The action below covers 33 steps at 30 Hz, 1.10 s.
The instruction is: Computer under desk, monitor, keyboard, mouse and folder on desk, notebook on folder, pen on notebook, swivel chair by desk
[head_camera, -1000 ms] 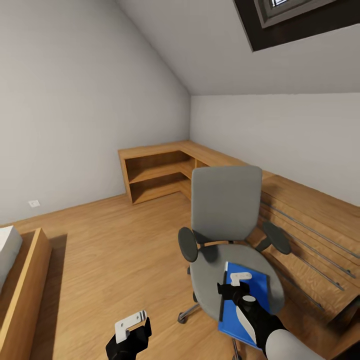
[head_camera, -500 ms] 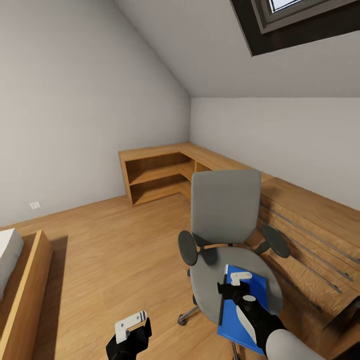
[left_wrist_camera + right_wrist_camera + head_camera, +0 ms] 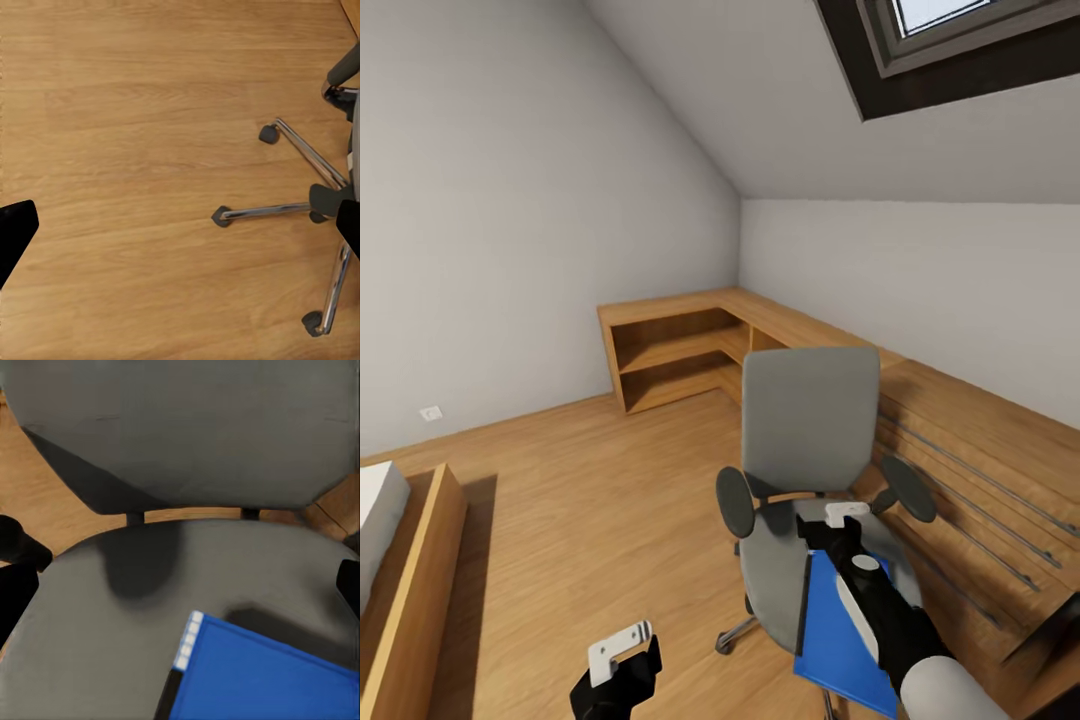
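On the grey seat of the swivel chair (image 3: 812, 440), the blue folder (image 3: 838, 635) is lying flat, its near corner sticking out past the seat's front edge. Its long axis is running near to far, with the darker spine along its left side. The right claw (image 3: 847, 512) is hovering over the folder's far end, close to the chair back, so the folder is sitting just below it and stretching back toward the robot. In the right wrist view the folder (image 3: 262, 671) is showing between two dark fingertips at the picture's edges, well apart, so this claw is spread and holding nothing. The left claw (image 3: 622, 640) is hanging low over bare wooden floor (image 3: 580, 500), left of the chair's chrome base; its fingertips are also standing wide apart. Judging by this, the right arm is much the nearer one for the pickup. No brand, label or readable writing is showing anywhere.
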Motion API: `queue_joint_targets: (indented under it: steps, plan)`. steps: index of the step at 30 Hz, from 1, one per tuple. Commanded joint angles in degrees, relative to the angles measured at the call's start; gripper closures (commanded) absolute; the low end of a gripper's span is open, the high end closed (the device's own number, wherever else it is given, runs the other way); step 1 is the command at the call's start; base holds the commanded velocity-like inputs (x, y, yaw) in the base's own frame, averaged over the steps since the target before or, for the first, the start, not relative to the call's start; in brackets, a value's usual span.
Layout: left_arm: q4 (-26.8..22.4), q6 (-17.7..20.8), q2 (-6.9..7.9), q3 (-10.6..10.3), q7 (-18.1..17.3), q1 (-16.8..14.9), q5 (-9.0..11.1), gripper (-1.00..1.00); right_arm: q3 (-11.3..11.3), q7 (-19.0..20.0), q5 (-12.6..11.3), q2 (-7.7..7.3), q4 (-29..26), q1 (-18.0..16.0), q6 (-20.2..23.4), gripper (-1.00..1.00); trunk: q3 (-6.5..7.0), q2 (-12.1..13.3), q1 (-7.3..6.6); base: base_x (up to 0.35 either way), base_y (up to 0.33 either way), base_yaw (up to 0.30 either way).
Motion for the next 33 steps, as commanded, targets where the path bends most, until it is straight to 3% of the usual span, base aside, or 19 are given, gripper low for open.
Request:
queue_joint_targets:
  steps: [1, 3, 4, 9, 14, 22, 33]
  plan:
    - [-0.11, 0.27, 0.02, 0.05, 0.28, -0.01, 0.2, -1.0, 0.13, -0.36, -0.15, -0.28, -4.99, 2.35, 2.59, -1.0, 0.14, 0.39, -0.22, 0.0, 0.0, 0.0]
    - [-0.11, 0.31, 0.03, 0.1, 0.28, -0.01, 0.22, -1.0, 0.04, -0.35, -0.24, -0.49, -9.98, 4.89, 4.68, -1.0, 0.5, 1.19, -0.66, 0.0, 0.0, 0.0]
    - [-0.11, 0.3, 0.04, 0.14, 0.29, -0.01, 0.23, -1.0, -0.06, -0.33, -0.42, -0.68, -17.38, 8.4, 7.2, -1.0, 0.5, 1.19, -0.66, 0.0, 0.0, 0.0]
    - [-0.16, 0.23, 0.08, 0.25, 0.31, -0.01, -0.05, -1.0, -0.15, -0.28, -0.67, -0.82, -26.88, 12.75, 12.01, -1.0, 0.5, 1.19, -0.66, 0.0, 0.0, 0.0]
    - [-0.27, 0.19, 0.21, 0.25, 0.49, -0.01, -0.15, -1.0, -0.73, -0.24, -0.75, -0.62, -30.08, 14.27, 16.13, -1.0, 0.5, 1.19, -0.66, 0.0, 0.0, 0.0]
    - [-0.28, 0.19, 0.23, 0.21, 0.35, -0.01, -0.17, -1.0, -0.77, -0.23, -0.78, -0.63, -30.81, 14.52, 16.68, -1.0, 0.5, 1.19, -0.66, -0.01, 0.008, 0.0]
    - [-0.28, 0.19, 0.15, 0.06, 0.2, -0.01, -0.17, -1.0, -0.69, -0.23, -0.78, -0.44, -30.82, 14.54, 16.7, -1.0, 0.87, 1.19, -0.66, -0.212, 0.262, -0.148]
